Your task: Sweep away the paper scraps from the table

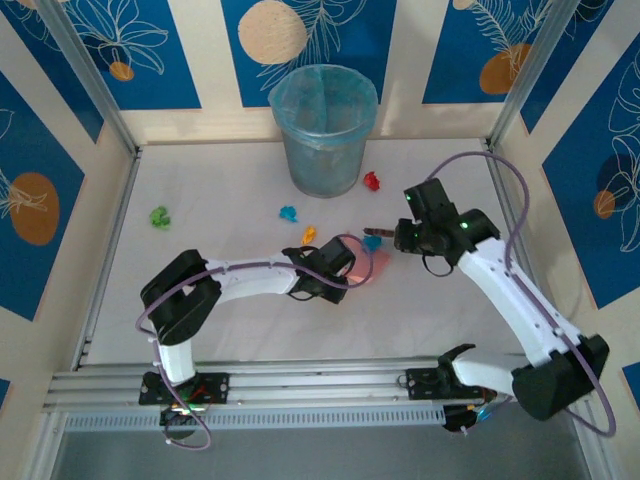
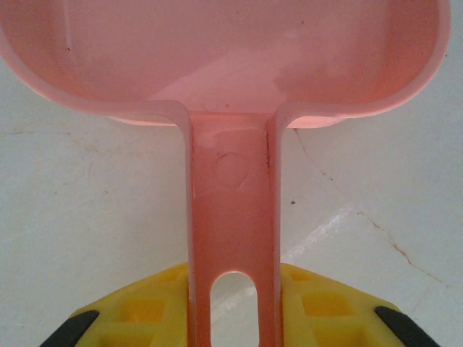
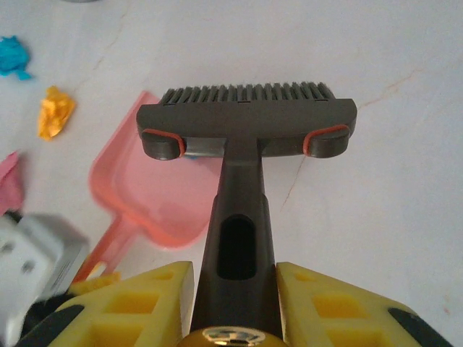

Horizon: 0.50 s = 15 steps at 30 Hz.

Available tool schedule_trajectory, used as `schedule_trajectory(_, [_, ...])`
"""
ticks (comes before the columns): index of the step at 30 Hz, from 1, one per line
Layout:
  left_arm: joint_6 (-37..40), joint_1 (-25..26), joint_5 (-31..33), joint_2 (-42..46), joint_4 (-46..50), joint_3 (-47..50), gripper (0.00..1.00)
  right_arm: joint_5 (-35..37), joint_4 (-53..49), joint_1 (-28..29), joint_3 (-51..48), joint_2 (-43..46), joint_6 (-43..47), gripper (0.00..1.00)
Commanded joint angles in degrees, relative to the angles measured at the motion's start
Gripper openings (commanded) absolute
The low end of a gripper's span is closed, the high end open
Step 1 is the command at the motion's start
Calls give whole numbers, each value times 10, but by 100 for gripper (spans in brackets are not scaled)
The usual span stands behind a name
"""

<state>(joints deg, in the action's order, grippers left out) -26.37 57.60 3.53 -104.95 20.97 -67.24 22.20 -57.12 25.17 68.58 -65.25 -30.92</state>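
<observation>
The left pincer [image 2: 233,318] was clamped on the handle of a pink dustpan [image 2: 217,65], the right pincer [image 3: 235,307] on a grey brush [image 3: 246,123]. Coloured paper scraps [image 1: 288,213] were scattered on the desk [image 1: 260,320].

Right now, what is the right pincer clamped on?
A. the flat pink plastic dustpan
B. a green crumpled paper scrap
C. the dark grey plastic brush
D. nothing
C: the right pincer is shut on the handle of the dark grey plastic brush, while the flat pink plastic dustpan sits in the left pincer.
</observation>
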Motion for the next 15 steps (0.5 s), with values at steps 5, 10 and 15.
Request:
schedule_trajectory(5, [15, -2, 12, -18, 19, -16, 0, -3, 32, -22, -36, 65, -15, 0])
schedule_trajectory(10, [12, -2, 8, -15, 17, -16, 0, 22, 94, -56, -47, 17, -13, 0])
schedule_trajectory(15, [12, -2, 8, -12, 19, -15, 0, 22, 122, -61, -23, -63, 10, 0])
